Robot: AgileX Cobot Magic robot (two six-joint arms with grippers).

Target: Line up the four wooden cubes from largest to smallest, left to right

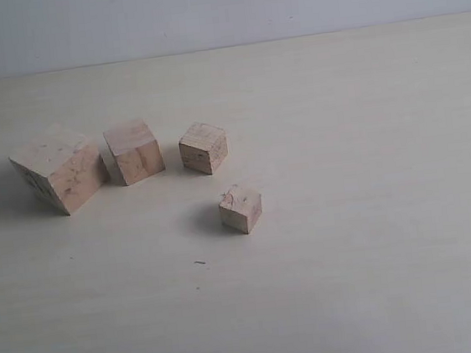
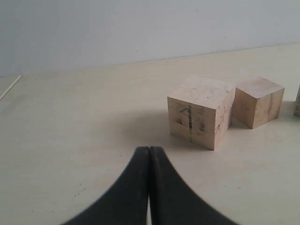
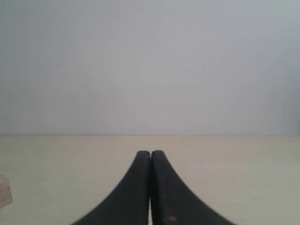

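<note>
Nearest us sits the smallest pale wooden cube (image 1: 241,209), forward of the row — the one piece out of line, we judge. Behind, the largest dark-marked wooden cube (image 1: 58,168), second cube (image 1: 133,152) and third cube (image 1: 203,147) descend left to right. Our black left gripper (image 2: 149,149) and right gripper (image 3: 150,152) are pressed closed, empty.

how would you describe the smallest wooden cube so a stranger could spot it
On the pale table, three wooden cubes stand in a row at the exterior view's left: the largest cube, the second cube and the third cube. The smallest cube sits alone in front of the row's right end, nearer the camera. It is the littlest and the only one out of line.
</note>
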